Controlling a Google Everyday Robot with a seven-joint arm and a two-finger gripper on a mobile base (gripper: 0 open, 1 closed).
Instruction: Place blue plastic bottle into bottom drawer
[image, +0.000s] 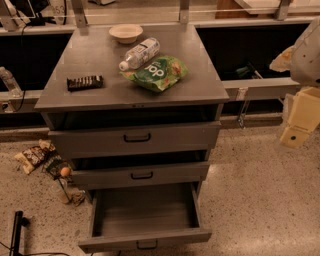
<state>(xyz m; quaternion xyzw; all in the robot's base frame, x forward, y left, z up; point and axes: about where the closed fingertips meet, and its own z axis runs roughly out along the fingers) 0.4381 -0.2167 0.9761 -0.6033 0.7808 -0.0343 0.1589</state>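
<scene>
On the cabinet top (95, 55) the bottle (140, 53) lies on its side, cap toward the front left, its lower flank just beside the green bag (157, 72) and the bowl (126, 33) near behind it. Nothing is holding it. The gripper (299, 122) hangs at the far right, well apart from the cabinet and higher than its top. The claw is spread wide open.

So I judge this to be the very start: the pick-up is not yet done, though the bottom drawer (145, 207) is already pulled far out and looks bare inside. The next move calls for a reach across to the left, over the cabinet's right edge, then down, and a grasp across the bottle's body. The bag crowds one side, so coming in from above seems the safer line. A round bottle lying flat may also roll when nudged.

Counting: one bottle on the top, one bowl, one green bag, one dark ridged bar (85, 82) at front left. There are three drawers, and the upper two stand only slightly out. At the far left edge, off the cabinet, there is what may be a second clear bottle (7, 82), too dim to be sure.
</scene>
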